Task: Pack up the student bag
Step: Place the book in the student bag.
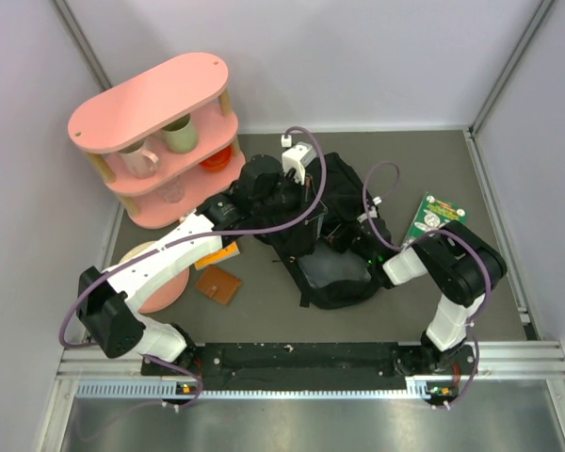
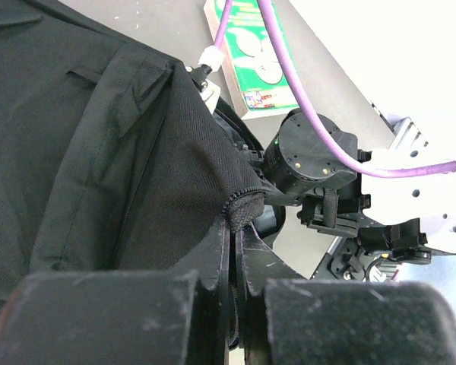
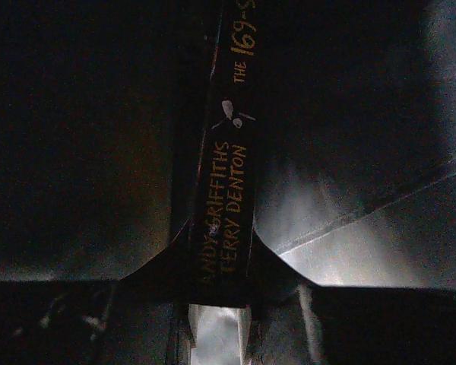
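Student bag (image 1: pixel 337 275): centre of table (image 1: pixel 395 311), lying flat, between the two arms; mouth faces the near side.
L gripper (image 2: pixel 234 228): jaws pinched tight on the bag's zip edge, lifting the fabric so the mouth is held up.
R gripper (image 3: pixel 220 296): reaches inside the bag; jaws narrow, closed on the spine of a dark book (image 3: pixel 229 175) with yellow lettering.
Dark book: inside the bag's opening, spine-on to the wrist cam; cannot tell if it rests on the bag floor yet.
Done (est.): bag opened, one book brought in.
Left (est.): release the book, withdraw R arm, then load the rest.
Outside bag: green book (image 1: pixel 431 217) just right of the bag, near R arm; brown wallet (image 1: pixel 218 284) to the bag's left.
Pink shelf (image 1: pixel 160 122): far-left corner, mugs (image 1: pixel 181 135) on its middle tier; unclear if these go in.
Zip: not closed.
Progress: early to mid, approx.
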You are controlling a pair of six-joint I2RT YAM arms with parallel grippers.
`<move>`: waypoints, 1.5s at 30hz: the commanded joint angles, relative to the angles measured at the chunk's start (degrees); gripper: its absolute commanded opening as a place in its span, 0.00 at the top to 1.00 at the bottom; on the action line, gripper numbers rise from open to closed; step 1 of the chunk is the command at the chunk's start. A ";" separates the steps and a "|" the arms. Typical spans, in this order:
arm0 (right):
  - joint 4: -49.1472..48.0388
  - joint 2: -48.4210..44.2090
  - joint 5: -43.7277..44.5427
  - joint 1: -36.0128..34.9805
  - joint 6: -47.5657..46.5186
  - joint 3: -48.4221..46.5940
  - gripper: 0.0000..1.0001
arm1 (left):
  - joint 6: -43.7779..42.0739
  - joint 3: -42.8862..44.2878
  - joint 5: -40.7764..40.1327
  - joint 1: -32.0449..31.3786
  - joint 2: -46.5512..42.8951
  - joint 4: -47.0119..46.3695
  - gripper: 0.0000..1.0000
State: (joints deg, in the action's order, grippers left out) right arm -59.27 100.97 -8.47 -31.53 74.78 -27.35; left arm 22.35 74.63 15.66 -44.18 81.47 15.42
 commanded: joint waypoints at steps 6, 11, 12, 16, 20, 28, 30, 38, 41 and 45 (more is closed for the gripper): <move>15.30 -1.12 4.42 1.38 -1.57 -5.78 0.63 | -0.20 -0.19 2.10 0.68 -3.16 -5.05 1.00; 23.91 -4.63 6.44 1.47 -2.62 -4.99 0.38 | 0.41 -1.15 2.18 0.76 -3.42 -5.40 1.00; 27.33 -5.16 6.45 1.47 -3.41 -5.25 0.35 | 0.41 -1.24 2.18 0.68 -3.60 -5.49 1.00; 34.29 -9.90 7.50 1.38 -6.05 -5.17 0.01 | 0.33 -1.59 1.39 0.76 -3.60 -5.05 1.00; 43.25 -18.41 9.69 1.47 -8.86 -5.43 0.01 | 0.68 -2.12 0.42 0.94 -3.43 -5.31 1.00; 52.22 -33.10 8.73 1.29 -16.42 -4.64 0.01 | 1.90 -2.74 -2.29 1.03 -1.84 -5.66 1.00; 59.07 -36.27 9.60 0.86 -17.56 -6.03 0.01 | 2.08 -3.09 -2.82 0.94 -1.75 -5.75 1.00; 78.76 -56.56 20.22 0.77 -18.53 -3.50 0.01 | 2.96 -3.61 -3.18 1.12 -1.58 -5.93 1.00; 84.92 -64.37 26.54 0.85 -18.71 -3.23 0.01 | 3.14 -3.35 -1.00 1.12 -0.97 -5.93 1.00; 90.80 -70.46 33.15 1.12 -19.06 -4.46 0.01 | 2.88 -2.30 3.22 0.94 -0.79 -4.70 0.67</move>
State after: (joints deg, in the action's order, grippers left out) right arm 22.46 35.42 14.52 -30.96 57.14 -30.74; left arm 25.21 70.70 14.31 -43.46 80.79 13.21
